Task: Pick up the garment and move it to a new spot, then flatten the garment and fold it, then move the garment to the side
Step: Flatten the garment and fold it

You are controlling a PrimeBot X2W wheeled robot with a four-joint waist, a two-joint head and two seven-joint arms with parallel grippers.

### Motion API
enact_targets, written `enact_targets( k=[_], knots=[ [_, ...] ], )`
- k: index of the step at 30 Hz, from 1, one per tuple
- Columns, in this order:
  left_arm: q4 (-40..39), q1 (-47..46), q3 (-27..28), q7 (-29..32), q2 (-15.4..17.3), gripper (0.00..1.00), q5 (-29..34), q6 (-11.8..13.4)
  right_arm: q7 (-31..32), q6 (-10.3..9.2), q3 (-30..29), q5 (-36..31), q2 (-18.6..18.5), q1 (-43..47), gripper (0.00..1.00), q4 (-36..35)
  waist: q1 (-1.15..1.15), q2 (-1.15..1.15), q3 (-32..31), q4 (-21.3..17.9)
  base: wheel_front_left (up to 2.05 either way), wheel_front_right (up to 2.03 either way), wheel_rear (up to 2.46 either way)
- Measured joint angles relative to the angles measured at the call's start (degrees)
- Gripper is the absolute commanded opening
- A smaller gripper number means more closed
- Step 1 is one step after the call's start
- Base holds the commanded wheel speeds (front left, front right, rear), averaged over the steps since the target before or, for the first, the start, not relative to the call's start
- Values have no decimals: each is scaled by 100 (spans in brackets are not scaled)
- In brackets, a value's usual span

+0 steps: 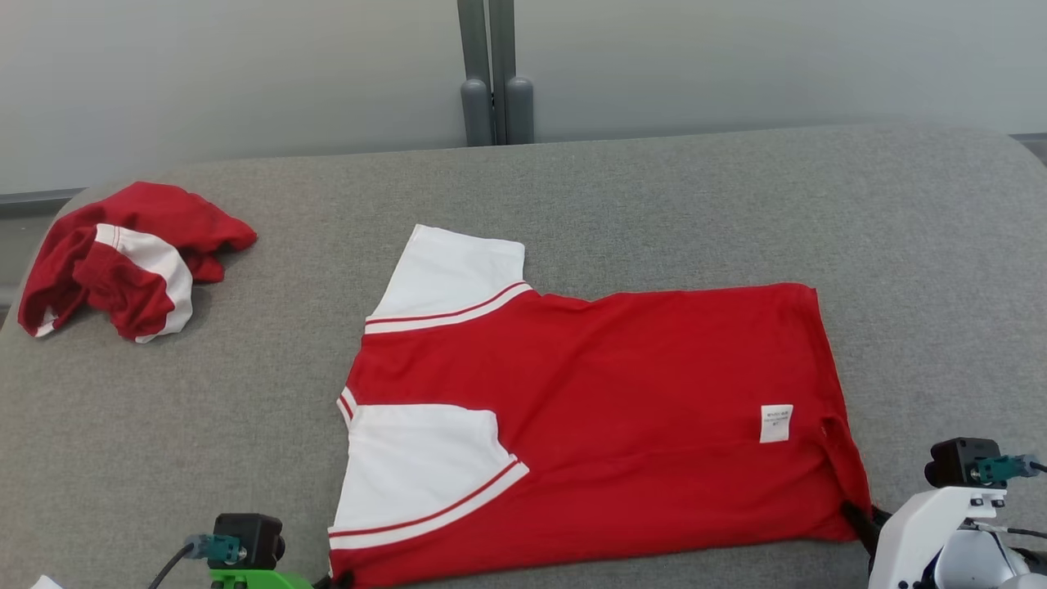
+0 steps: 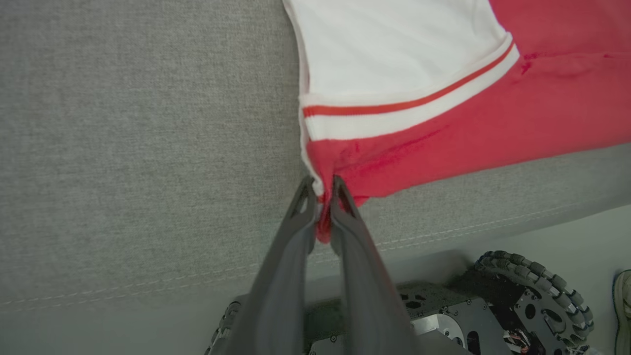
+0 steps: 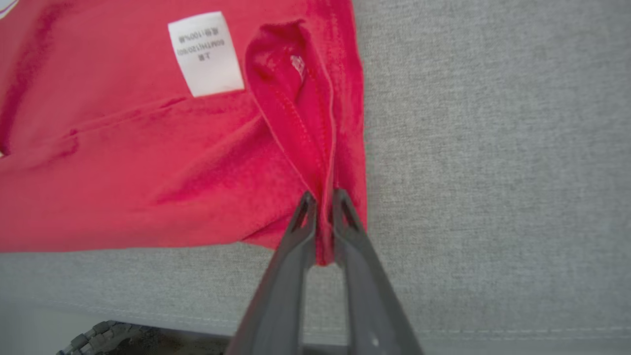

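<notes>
Across the head view you have the grey fabric-covered bench (image 1: 654, 204), with a pale wall and a grey post (image 1: 491, 74) behind its far edge.

Spread flat on the bench, in the middle and toward your right, lies the garment (image 1: 613, 393), a red shirt turned sideways with its neck end to the left and its hem to the right. Its far sleeve (image 1: 454, 274) is white with a red stripe and sticks out toward the back. Its near sleeve (image 1: 417, 466), white with the same stripe, lies on top of the red body. The near edge of the shirt runs close to the bench's front edge.

Well apart from it, at the far left of the bench, sits a crumpled garment (image 1: 131, 254) in the same red and white, bunched into a heap.

Your left hand (image 2: 324, 190) is clamped on the shirt's near left corner, just below the striped band of the near sleeve, with red cloth pinched between its two dark fingers. Your right hand (image 3: 323, 199) is clamped on the near right corner at the hem, where the cloth rises in a small fold above the fingertips.

Below the bench edge in the left wrist view you see a wheel (image 2: 532, 286) of the base.

A small white label (image 1: 775, 423) lies on the red cloth near the hem, just beside that fold.
</notes>
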Motion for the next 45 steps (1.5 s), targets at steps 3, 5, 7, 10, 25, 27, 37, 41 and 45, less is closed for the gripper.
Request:
enact_targets(
  k=[3, 5, 7, 10, 25, 27, 37, 41, 45],
  knots=[
    [-16, 30, -23, 41, 23, 100, -9, 11, 99, 0, -85, -109, 87, 70, 100, -105, 0, 0, -9, 3, 0, 0, 0],
    [-40, 32, -22, 47, 40, 100, -8, 24, 129, 0, -142, -148, 136, 82, 100, -203, 0, 0, -23, 4, 0, 0, 0],
    [-78, 34, -15, 46, 82, 100, -5, 25, 153, 0, -198, -197, 147, 96, 100, -311, 0, 0, -41, 2, 0, 0, 0],
    [-155, 27, 22, 22, 151, 100, 45, 49, 143, 0, -286, -240, 155, 132, 100, -461, 0, 0, -73, 3, 0, 0, 0],
    [53, -2057, 197, -115, 334, 100, 541, -558, -700, -1, -869, -459, 495, -1037, 100, -571, 0, 0, 417, -60, 0, 0, 0],
    [263, -2537, 162, 10, 271, 100, 542, -748, -690, -1, -907, -448, 559, -1368, 100, -422, 0, 0, 570, -82, 0, 0, 0],
    [1452, -4627, -242, 705, 26, 100, 698, -1524, -181, -1, -793, -325, 497, -2748, 100, 279, 0, 0, 1355, -215, 0, 0, 0],
    [1934, -5257, -443, 894, -82, 100, 658, -1648, -37, -1, -806, -420, 426, -3239, 100, 525, 1, 0, 1695, -272, 0, 0, 0],
    [2356, -5771, -673, 950, -102, 100, 667, -1690, 105, -1, -616, -410, 497, -3629, 100, 646, 1, 0, 2018, -325, 0, 0, 0]
  ],
)
